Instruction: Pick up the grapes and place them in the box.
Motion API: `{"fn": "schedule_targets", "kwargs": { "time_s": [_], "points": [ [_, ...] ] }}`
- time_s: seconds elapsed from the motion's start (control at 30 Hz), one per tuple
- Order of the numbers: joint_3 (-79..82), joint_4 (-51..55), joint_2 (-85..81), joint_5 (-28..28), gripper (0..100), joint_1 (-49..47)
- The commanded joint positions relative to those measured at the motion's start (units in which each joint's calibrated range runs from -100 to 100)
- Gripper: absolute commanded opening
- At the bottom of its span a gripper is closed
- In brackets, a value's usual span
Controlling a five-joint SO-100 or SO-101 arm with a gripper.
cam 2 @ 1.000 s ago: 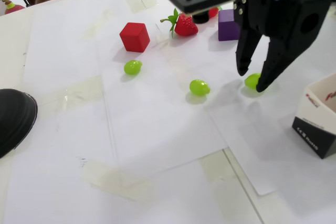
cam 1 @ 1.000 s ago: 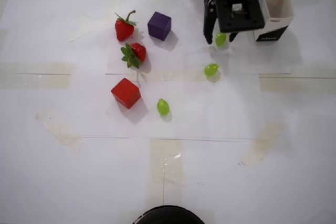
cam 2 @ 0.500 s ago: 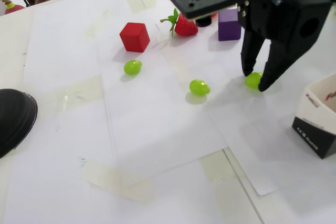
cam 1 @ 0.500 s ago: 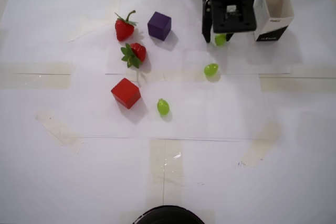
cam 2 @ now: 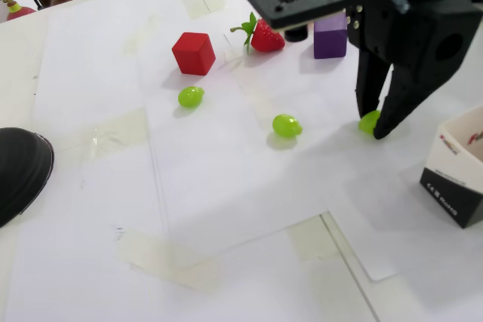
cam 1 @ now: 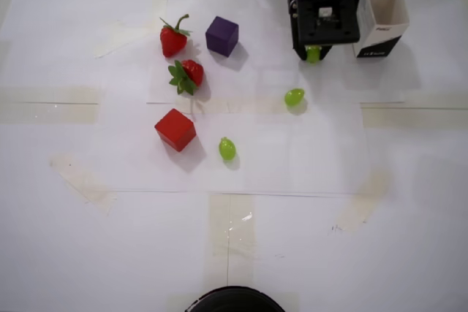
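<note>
Three light-green grapes lie on the white paper. One grape sits between the fingertips of my gripper, which is shut on it at table level. A second grape lies just in front of the gripper, and a third grape rests near the red cube. The white box with a black base stands upright, right beside the gripper in the overhead view.
Two strawberries, a purple cube and a red cube stand left of the gripper in the overhead view. A black round object sits at the table's near edge.
The fingers have closed in from either side of the grape until they pinch it. The arm has shifted slightly toward the box.
</note>
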Motion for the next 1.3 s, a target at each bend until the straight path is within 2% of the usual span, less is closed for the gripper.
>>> {"fn": "schedule_targets", "kwargs": {
  "time_s": [0.0, 0.33, 0.43, 0.57, 0.9, 1.27],
  "points": [
    [-1.89, 3.54, -1.78, 1.56, 4, -0.51],
    [-19.53, 21.02, -9.18, 8.55, 4, 0.96],
    [-29.44, 28.13, -10.81, 9.47, 4, -0.95],
    [-35.26, 32.54, -11.76, 9.38, 4, -4.56],
    [-34.71, 28.29, -10.72, 6.06, 3, -14.92],
    [-19.53, 16.53, -10.98, 5.37, 3, -16.47]
  ]
}}
